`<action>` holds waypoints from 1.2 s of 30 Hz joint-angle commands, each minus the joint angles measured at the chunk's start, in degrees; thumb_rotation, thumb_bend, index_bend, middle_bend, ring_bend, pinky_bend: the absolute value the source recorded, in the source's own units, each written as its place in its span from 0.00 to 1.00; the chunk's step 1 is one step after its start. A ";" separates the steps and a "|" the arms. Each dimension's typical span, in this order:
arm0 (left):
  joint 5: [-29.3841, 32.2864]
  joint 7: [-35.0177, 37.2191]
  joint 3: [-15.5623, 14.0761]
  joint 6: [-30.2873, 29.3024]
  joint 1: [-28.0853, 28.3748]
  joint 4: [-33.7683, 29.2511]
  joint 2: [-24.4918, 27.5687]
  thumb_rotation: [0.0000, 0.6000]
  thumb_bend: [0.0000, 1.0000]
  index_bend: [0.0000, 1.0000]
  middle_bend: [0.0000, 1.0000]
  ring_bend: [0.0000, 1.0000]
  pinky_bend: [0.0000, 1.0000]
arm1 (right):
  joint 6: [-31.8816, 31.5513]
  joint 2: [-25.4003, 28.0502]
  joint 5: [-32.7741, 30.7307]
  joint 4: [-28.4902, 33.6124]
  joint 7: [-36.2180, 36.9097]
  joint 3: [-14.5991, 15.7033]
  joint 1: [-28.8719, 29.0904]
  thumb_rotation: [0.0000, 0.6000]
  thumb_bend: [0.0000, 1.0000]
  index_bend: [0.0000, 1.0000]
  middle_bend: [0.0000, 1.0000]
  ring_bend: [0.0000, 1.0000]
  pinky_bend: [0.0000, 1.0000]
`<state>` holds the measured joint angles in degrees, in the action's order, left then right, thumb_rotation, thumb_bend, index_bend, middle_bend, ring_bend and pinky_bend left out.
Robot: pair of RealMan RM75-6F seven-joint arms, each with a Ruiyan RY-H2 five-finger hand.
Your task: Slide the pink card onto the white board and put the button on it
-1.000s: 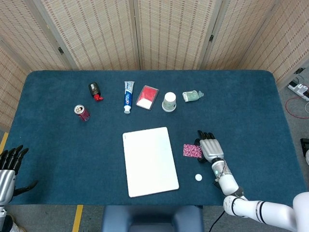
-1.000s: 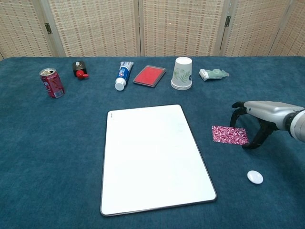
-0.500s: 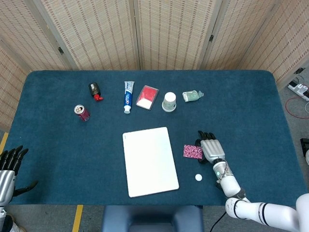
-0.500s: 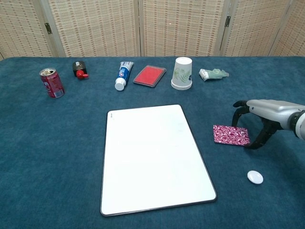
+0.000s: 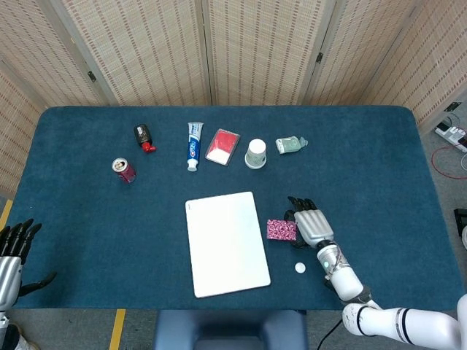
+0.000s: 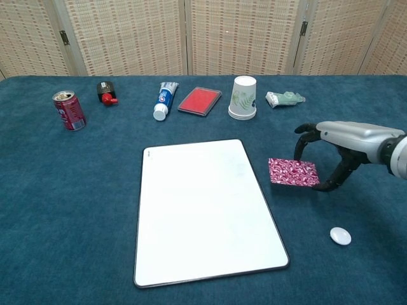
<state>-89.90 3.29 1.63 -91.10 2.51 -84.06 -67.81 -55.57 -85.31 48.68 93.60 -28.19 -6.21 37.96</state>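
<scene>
My right hand sat at the right of the chest view, palm down, fingers arched onto the far edge of the card and thumb down at its right end. The card was held just above the cloth at centre right, just beside the board's right edge, not yet on it; in the head view the card showed right of the board with my right hand against it. The button lay apart at the lower right, below the hand. My left hand hung at the lower left corner of the head view, off the table, fingers apart and holding nothing. Along the top stood a can, tube and cup.
</scene>
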 commanded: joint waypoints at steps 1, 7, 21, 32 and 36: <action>-0.03 -0.08 -0.02 -0.05 -0.04 -0.12 0.06 1.00 0.14 0.11 0.07 0.09 0.00 | 0.50 -1.01 -0.63 1.48 -2.49 -0.71 2.06 1.00 0.27 0.42 0.06 0.00 0.00; 0.14 -0.11 -0.10 -0.08 -0.23 -0.10 0.06 1.00 0.14 0.11 0.07 0.09 0.00 | 0.92 -5.08 -4.51 1.23 -8.46 -1.92 6.76 1.00 0.27 0.42 0.06 0.00 0.00; 0.44 0.34 -0.30 0.05 -0.60 0.62 -0.16 1.00 0.14 0.11 0.07 0.09 0.00 | -0.31 -9.77 -7.76 -1.28 -11.75 -2.26 11.35 1.00 0.27 0.06 0.05 0.00 0.00; -0.54 -1.10 -0.11 0.11 0.10 -0.94 -0.07 1.00 0.14 0.11 0.07 0.09 0.00 | -4.46 0.26 6.03 6.80 -3.24 4.49 4.00 1.00 0.27 0.07 0.06 0.00 0.00; -0.68 -1.80 -0.06 0.33 0.34 -1.71 0.11 1.00 0.14 0.11 0.07 0.09 0.00 | -4.23 5.45 12.38 8.42 1.85 8.52 0.74 1.00 0.27 0.20 0.07 0.00 0.00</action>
<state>-90.53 1.57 1.56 -90.80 2.79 -85.68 -67.74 -59.31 -83.24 57.32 100.32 -29.61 -0.55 41.23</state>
